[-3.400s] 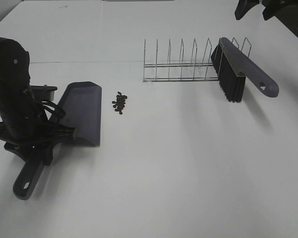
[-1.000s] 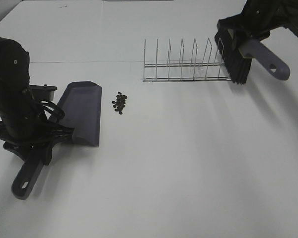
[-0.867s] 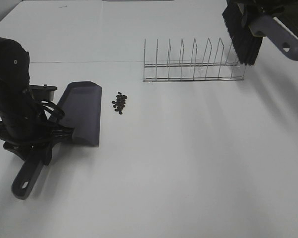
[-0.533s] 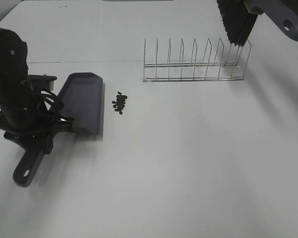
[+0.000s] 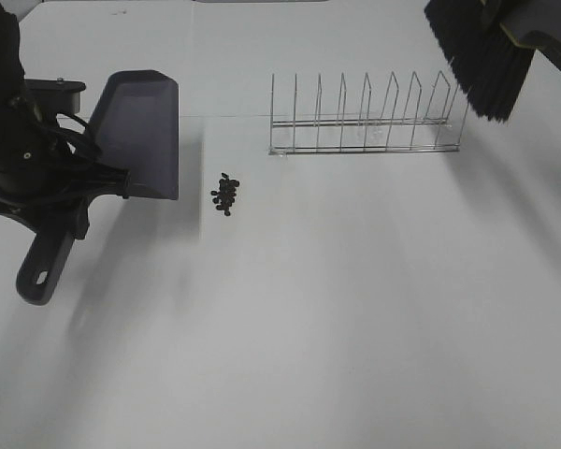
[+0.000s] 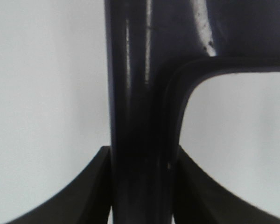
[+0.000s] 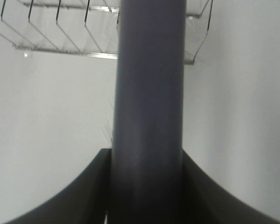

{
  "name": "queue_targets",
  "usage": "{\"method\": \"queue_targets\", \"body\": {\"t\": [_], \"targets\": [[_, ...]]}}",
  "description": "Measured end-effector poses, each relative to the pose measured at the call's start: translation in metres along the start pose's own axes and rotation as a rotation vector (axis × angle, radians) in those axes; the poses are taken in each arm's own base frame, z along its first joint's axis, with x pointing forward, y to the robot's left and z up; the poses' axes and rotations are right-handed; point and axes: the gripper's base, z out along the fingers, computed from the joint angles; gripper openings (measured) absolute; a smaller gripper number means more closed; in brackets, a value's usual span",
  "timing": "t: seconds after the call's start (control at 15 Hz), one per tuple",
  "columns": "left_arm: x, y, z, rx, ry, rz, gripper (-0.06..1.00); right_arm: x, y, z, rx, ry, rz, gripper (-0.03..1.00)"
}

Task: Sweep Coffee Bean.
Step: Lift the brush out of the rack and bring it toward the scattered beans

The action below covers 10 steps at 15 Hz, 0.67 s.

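Overhead, we note the left hand [image 5: 73, 195] clamped on the dustpan [image 5: 138, 131] handle; the coffee bean [image 5: 226, 195] cluster lies on the worktop [image 5: 355, 309] beyond the pan from that hand, apart. Left wrist: both fingers press that handle. Right wrist: right hand [image 7: 147, 156] closed round the brush [image 7: 149, 84] handle, rack [image 7: 60, 28] ahead.

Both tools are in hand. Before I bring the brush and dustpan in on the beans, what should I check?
1. Hold on the dustpan: ok. The left gripper has a finger on each side of its handle.
2. Hold on the brush: ok. The right gripper clamps its handle the same way.
3. The coffee beans in one tight cluster on the table: ok.
4. The dustpan lip down beside the beans: not ok. It looks lifted, to their left.
5. The brush bristles clear of the wire rack: cannot tell. They overlap its right end in the high view.
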Motion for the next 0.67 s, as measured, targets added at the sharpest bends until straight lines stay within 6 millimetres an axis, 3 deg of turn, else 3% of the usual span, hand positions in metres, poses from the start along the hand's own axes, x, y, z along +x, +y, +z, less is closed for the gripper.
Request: {"method": "queue_targets", "body": {"t": [0.2,0.27,0.33,0.47,0.67], "targets": [[0.001,-0.001,0.015,-0.017,0.046,0.011,0.32,0.023,0.007,0.030,-0.034,0.105,0.003,0.28],[0.004,0.000,0.030,-0.031,0.092,0.028,0.32,0.034,0.026,0.048,-0.029,0.122,-0.053,0.28],[0.004,0.000,0.030,-0.031,0.092,0.028,0.32,0.034,0.026,0.048,-0.029,0.122,-0.053,0.28],[0.009,0.000,0.042,-0.042,0.133,0.035,0.32,0.042,0.057,0.060,-0.016,0.109,-0.114,0.28],[0.015,-0.004,0.067,-0.012,0.211,0.036,0.32,0.053,0.088,0.071,0.076,0.103,-0.133,0.28]]}}
